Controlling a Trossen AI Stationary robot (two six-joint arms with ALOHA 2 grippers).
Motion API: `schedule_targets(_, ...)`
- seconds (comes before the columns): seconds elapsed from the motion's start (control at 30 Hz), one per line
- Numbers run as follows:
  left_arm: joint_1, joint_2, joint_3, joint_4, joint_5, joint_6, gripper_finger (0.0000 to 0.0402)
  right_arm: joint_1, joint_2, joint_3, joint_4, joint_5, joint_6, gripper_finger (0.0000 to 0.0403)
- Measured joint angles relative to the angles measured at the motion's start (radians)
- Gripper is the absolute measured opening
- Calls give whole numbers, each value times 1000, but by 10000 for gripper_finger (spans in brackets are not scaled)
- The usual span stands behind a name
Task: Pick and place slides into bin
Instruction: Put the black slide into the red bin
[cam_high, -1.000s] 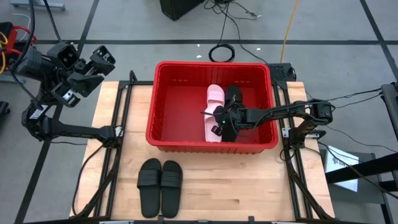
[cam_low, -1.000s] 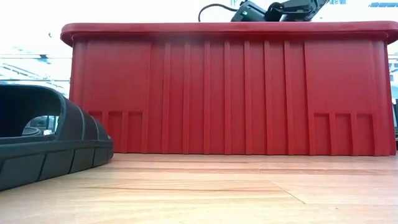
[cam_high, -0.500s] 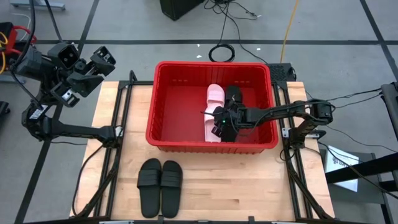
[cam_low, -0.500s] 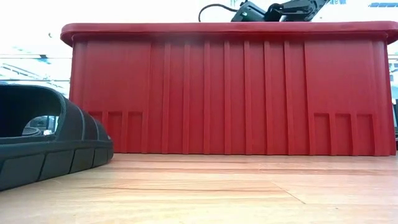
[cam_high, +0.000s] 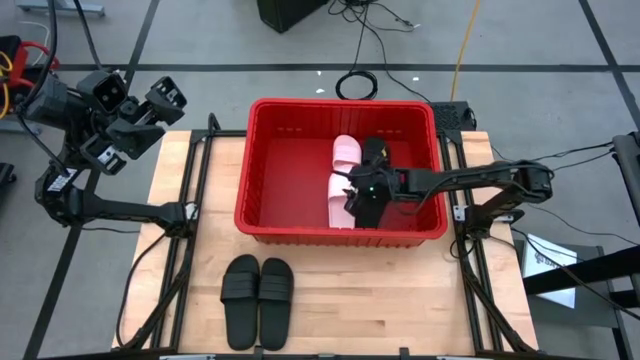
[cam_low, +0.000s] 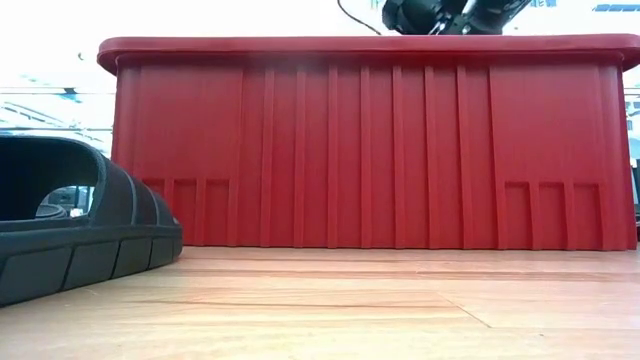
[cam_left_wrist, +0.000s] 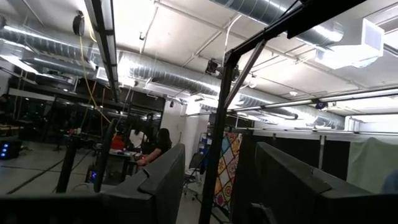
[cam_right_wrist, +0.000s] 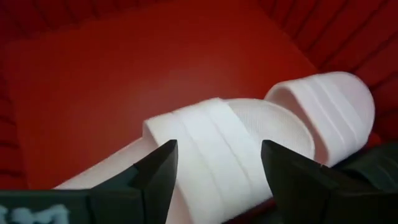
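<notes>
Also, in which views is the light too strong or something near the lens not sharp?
Low view: the room behind the bin is washed out to white, and the black slide close to the lens looks soft. Left wrist view: ceiling lamps glare while the hall below stays dark. Right wrist view: the right claw fingers are blurred; the pink slide is evenly lit.

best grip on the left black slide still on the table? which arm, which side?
Judging by pose: grip the strap of the left black slide, coming straight down from above. It lies sole-down beside its twin, apparently touching, so pinch the strap front to back rather than the sides. The left gripper is open and parked off the table's far left; the right gripper is open inside the bin.
</notes>
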Motion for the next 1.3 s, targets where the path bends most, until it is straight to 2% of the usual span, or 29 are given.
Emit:
schedule_targets(0.27,0,-1,0,0,3,-2,202,2,-75,0,68,-1,76,216)
schedule_targets(0.67,0,-1,0,0,4,4,202,2,-99,2,424,0,159,209)
schedule_targets(1.03,0,-14,0,4,159,-21,202,14,-98,2,719,0,324,204)
schedule_targets(1.3,0,-35,0,4,288,-37,202,27,-99,2,865,-1,544,201)
